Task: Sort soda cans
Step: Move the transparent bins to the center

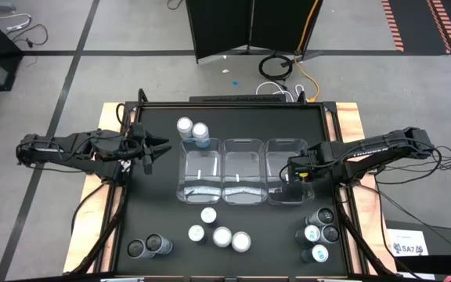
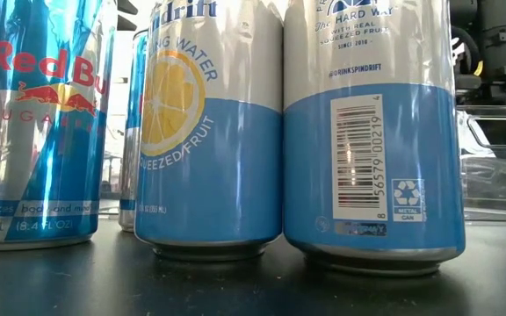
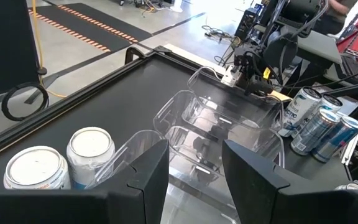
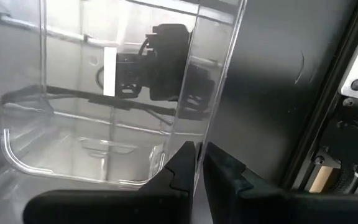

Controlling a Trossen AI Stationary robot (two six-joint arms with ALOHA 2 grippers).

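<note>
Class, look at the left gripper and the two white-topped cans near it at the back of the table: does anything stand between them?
Nothing visible does. In the high view the left gripper, jaws apart and empty, sits beside the two cans, with only bare black tabletop between. The left bin stands off that line.

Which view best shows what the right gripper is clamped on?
The right wrist view: the right gripper is shut on the clear bin's wall. The high view shows it at the right-hand bin's edge, without the grip. The left wrist view shows it far off; the low view shows mostly cans.
</note>
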